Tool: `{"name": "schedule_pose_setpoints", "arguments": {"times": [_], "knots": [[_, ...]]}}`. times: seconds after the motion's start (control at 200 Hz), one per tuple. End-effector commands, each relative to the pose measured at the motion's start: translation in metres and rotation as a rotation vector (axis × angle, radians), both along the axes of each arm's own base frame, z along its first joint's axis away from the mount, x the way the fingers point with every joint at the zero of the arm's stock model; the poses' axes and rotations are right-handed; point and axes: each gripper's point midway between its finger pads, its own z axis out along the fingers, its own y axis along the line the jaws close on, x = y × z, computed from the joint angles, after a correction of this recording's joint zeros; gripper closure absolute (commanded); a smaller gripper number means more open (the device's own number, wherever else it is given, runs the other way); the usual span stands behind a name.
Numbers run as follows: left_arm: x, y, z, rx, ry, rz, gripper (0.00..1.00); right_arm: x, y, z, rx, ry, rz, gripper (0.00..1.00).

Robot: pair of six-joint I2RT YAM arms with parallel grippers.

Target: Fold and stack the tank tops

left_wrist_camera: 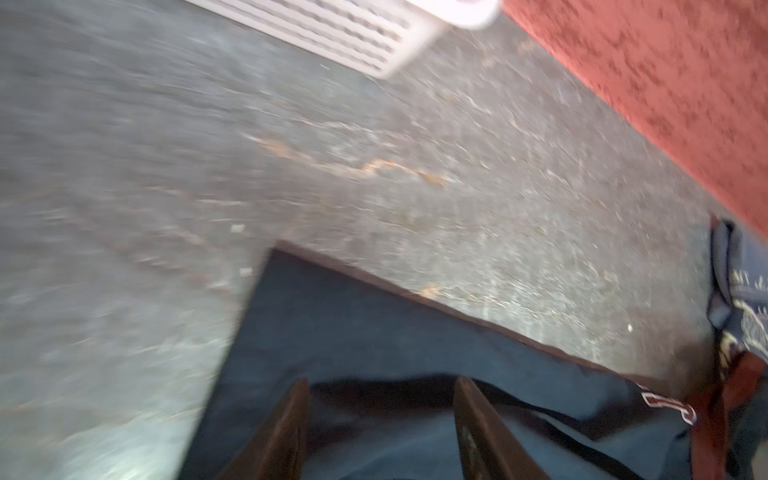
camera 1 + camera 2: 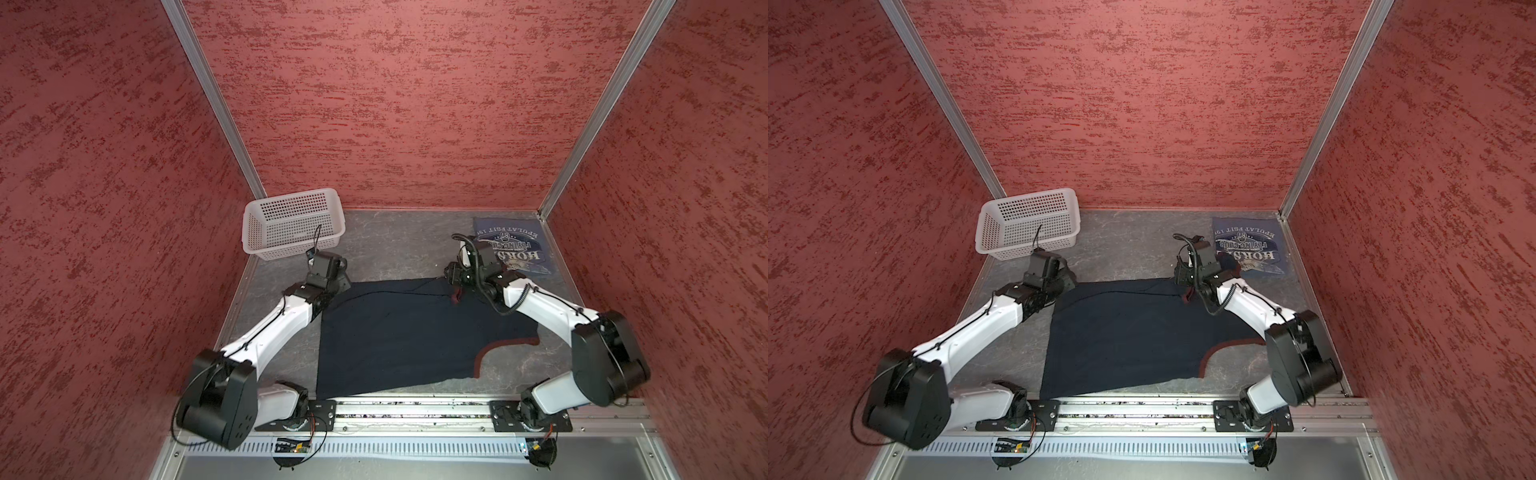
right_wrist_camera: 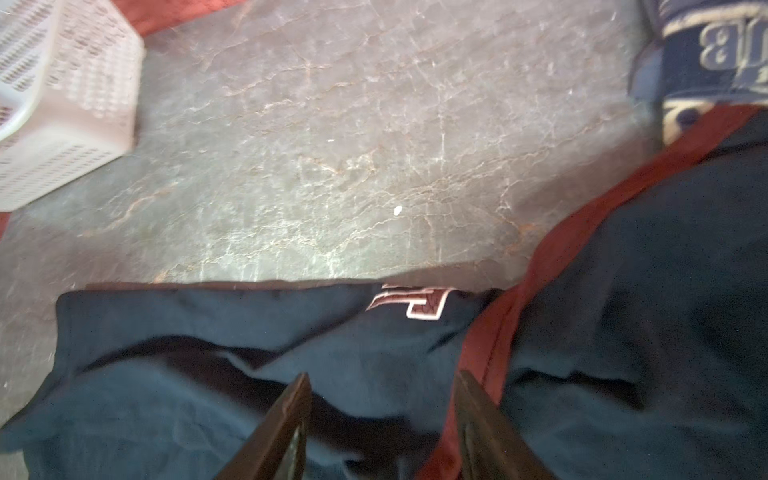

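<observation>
The dark navy tank top (image 2: 399,332) (image 2: 1125,332) lies folded over in the middle of the table, with its maroon-trimmed armhole at the near right. A bit of white-outlined lettering (image 3: 415,301) shows at its far fold. My left gripper (image 2: 338,284) (image 1: 380,384) hovers open over its far left corner. Over the far right corner, beside the maroon trim, my right gripper (image 2: 453,278) (image 3: 382,378) is also open and holds nothing. The grey-blue tank top (image 2: 515,245) (image 2: 1250,245) lies folded at the back right, print upward.
A white perforated basket (image 2: 291,226) (image 2: 1025,224) stands at the back left, just beyond my left wrist. Red walls close the table on three sides. The arms' base rail (image 2: 415,411) runs along the near edge.
</observation>
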Motion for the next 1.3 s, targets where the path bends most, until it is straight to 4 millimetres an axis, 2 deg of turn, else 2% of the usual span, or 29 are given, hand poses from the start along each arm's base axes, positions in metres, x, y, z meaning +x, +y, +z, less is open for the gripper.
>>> {"name": "schedule_pose_setpoints", "arguments": {"times": [0.0, 0.085, 0.19, 0.341, 0.451, 0.521, 0.606, 0.701, 0.817, 0.892, 0.982, 1.117, 1.292], "knots": [[0.003, -0.028, -0.026, -0.029, 0.09, -0.093, 0.44, -0.004, -0.017, -0.032, -0.057, 0.154, -0.112, 0.45], [0.007, -0.04, -0.045, -0.043, 0.139, -0.119, 0.45, 0.002, -0.02, -0.044, -0.082, 0.179, -0.138, 0.47], [0.005, -0.041, -0.073, -0.037, 0.205, -0.118, 0.45, 0.0, -0.023, -0.058, -0.084, 0.216, -0.146, 0.51], [-0.011, -0.014, -0.106, -0.024, 0.288, -0.033, 0.45, -0.02, -0.043, -0.065, -0.065, 0.24, -0.189, 0.56], [-0.026, 0.008, -0.12, -0.023, 0.312, 0.025, 0.45, -0.029, -0.061, -0.06, -0.043, 0.234, -0.213, 0.56], [-0.031, 0.015, -0.122, -0.022, 0.306, 0.03, 0.45, -0.026, -0.069, -0.05, -0.007, 0.223, -0.221, 0.54], [-0.035, 0.017, -0.121, -0.015, 0.297, 0.029, 0.45, -0.01, -0.077, -0.027, 0.038, 0.17, -0.249, 0.49], [-0.037, 0.019, -0.119, -0.017, 0.288, 0.041, 0.45, 0.017, -0.082, -0.006, 0.093, 0.127, -0.289, 0.47], [-0.04, 0.026, -0.118, -0.016, 0.28, 0.068, 0.46, 0.05, -0.076, 0.0, 0.145, 0.12, -0.305, 0.46], [-0.041, 0.029, -0.117, -0.019, 0.274, 0.08, 0.46, 0.067, -0.071, -0.005, 0.165, 0.134, -0.311, 0.46], [-0.04, 0.031, -0.114, -0.026, 0.263, 0.085, 0.46, 0.078, -0.077, -0.02, 0.138, 0.158, -0.356, 0.44], [-0.041, 0.032, -0.113, -0.025, 0.26, 0.083, 0.46, 0.077, -0.092, -0.052, 0.145, 0.223, -0.423, 0.4], [-0.04, 0.032, -0.113, -0.028, 0.256, 0.081, 0.46, 0.076, -0.113, -0.077, 0.134, 0.257, -0.49, 0.4]]}}
